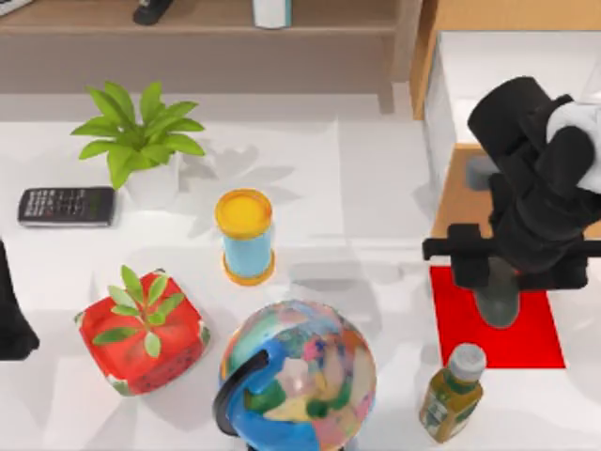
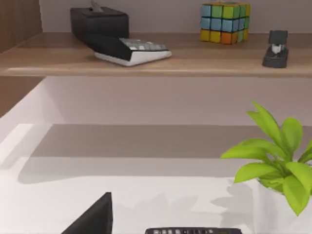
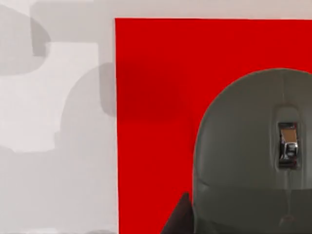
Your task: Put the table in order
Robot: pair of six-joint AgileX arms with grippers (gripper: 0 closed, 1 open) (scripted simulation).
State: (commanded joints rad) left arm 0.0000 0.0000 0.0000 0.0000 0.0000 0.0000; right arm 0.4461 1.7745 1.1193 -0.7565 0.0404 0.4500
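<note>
The white table (image 1: 376, 178) carries scattered things. My right gripper (image 1: 500, 282) is shut on a grey mouse (image 1: 499, 305) and holds it over a red mat (image 1: 526, 338) at the table's right side. In the right wrist view the mouse (image 3: 253, 161) hangs above the mat (image 3: 156, 146), one fingertip (image 3: 179, 217) lies against its side, and its shadow falls apart from it. My left arm (image 1: 11, 315) is parked at the table's left edge.
On the table stand a potted plant (image 1: 141, 141), a black remote control, a yellow-and-blue sand timer (image 1: 245, 236), a red strawberry pot (image 1: 143, 331), a globe (image 1: 299, 376) and a bottle (image 1: 453, 393). A wooden shelf (image 2: 156, 58) runs along the back, a drawer unit (image 1: 451, 188) at the right.
</note>
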